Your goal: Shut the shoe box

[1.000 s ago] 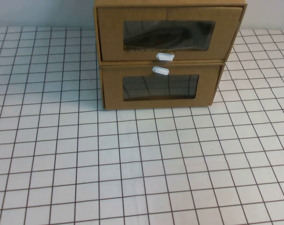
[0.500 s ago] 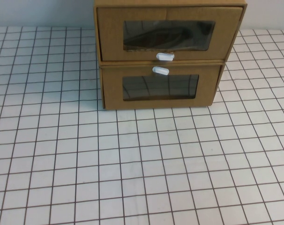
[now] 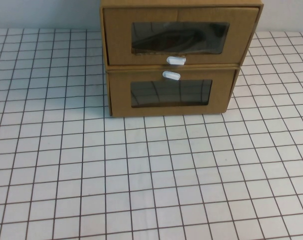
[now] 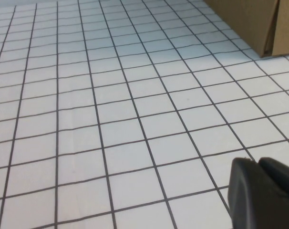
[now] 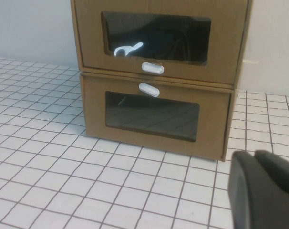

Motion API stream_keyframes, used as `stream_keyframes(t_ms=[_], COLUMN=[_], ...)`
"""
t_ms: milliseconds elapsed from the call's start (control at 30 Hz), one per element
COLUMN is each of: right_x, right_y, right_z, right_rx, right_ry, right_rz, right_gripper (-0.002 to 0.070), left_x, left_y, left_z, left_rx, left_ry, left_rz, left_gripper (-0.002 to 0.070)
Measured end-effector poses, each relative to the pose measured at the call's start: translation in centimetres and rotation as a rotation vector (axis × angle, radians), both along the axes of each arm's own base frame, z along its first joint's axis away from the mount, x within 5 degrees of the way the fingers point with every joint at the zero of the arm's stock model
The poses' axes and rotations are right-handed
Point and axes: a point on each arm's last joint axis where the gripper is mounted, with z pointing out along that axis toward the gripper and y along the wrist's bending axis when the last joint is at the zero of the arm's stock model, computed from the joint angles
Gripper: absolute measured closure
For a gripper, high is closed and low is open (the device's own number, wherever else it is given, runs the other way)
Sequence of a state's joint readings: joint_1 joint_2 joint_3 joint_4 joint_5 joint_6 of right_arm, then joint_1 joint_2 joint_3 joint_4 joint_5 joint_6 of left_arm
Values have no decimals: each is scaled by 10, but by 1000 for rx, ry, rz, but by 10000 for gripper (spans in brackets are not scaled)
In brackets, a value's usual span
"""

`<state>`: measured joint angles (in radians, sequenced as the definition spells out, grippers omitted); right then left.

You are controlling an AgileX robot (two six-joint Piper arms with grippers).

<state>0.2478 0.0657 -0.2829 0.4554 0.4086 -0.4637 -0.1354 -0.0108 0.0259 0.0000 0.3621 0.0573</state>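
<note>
Two brown cardboard boxes are stacked at the back of the table. The upper one is the shoe box, with a clear window and a small white knob just below it. Its drawer front looks roughly in line with the box beneath. Neither gripper shows in the high view. My left gripper hovers shut over bare table, far from the boxes and holding nothing. Facing the stack from a short distance, my right gripper is also shut and empty.
The lower box has its white knob above its window; its corner shows in the left wrist view. A white tablecloth with a black grid covers the table in front of the stack.
A dark bit of the left arm at the high view's lower left edge one second ago has left the view. The boxes have not moved.
</note>
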Motion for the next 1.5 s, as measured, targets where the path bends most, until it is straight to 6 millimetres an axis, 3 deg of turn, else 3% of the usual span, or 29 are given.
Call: stream_keyframes(t_ms=[867, 1000, 1267, 1500], right_x=[1, 6, 14, 14], right_y=[0, -5, -12, -14], right_z=[-3, -22, -93, -97], right_rx=[-9, -28, 27, 18], right_ry=[4, 32, 231, 239], right_rz=[-6, -81, -221, -242], right_gripper=[689, 689, 689, 689], left_x=[0, 0, 0, 0], left_y=[0, 0, 0, 0], left_z=[0, 0, 0, 0], left_rx=[-8, -9, -9, -9], left_ry=[3, 3, 3, 5], left_rz=[3, 3, 3, 3], left_gripper=[680, 680, 680, 680])
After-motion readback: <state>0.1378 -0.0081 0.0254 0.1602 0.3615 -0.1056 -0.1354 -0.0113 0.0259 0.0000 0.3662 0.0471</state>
